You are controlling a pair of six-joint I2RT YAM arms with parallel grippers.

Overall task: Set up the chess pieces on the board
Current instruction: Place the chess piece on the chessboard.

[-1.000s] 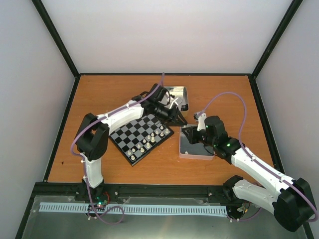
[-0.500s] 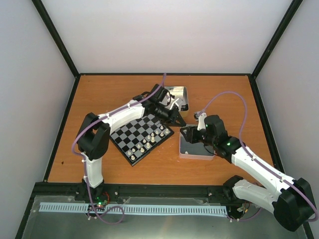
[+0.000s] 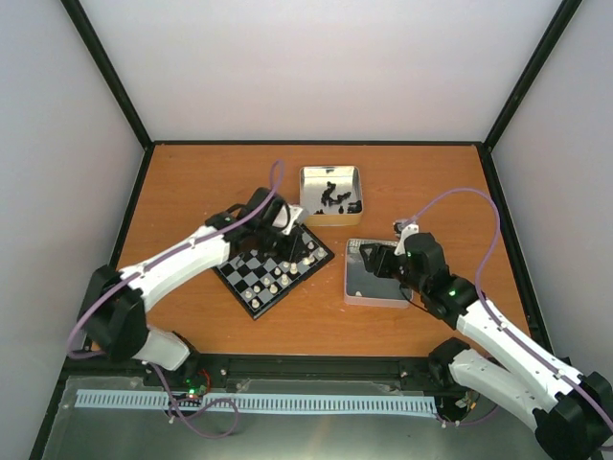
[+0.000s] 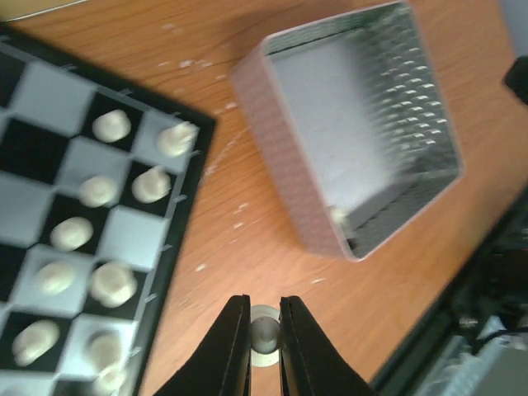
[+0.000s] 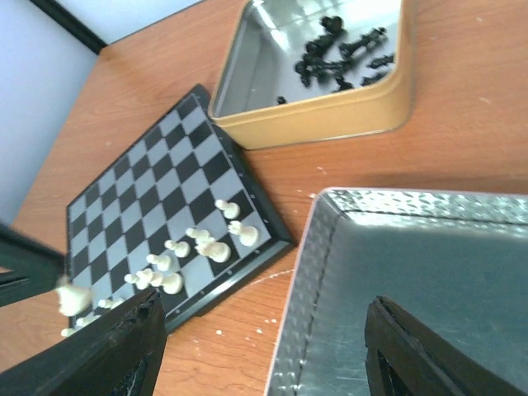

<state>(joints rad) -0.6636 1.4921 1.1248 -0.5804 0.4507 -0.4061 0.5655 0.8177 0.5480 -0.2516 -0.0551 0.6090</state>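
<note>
The board (image 3: 251, 271) lies tilted at mid-table, with several cream-white chess pieces (image 3: 279, 272) standing along its near right side. My left gripper (image 3: 293, 251) hangs over the board's right corner, shut on one white piece (image 4: 265, 334) gripped between its fingertips. In the left wrist view that piece shows above bare wood, between the board (image 4: 49, 148) and a silver tin (image 4: 280, 157). My right gripper (image 3: 365, 255) is open and empty over the left edge of the silver tin (image 3: 375, 299); its fingers (image 5: 124, 346) stand wide apart.
A gold-sided tin (image 3: 330, 217) holding black chessmen (image 3: 335, 197) stands behind the board's right corner. The silver tin (image 5: 346, 272) sits just right of the board (image 5: 140, 190). A small pale thing lies in that tin's corner (image 4: 338, 216). Black frame rails edge the table.
The two grippers were nose to nose by the silver tin. The left one closed on a white piece and swung left over the board; the right one opened and drew back slightly.
</note>
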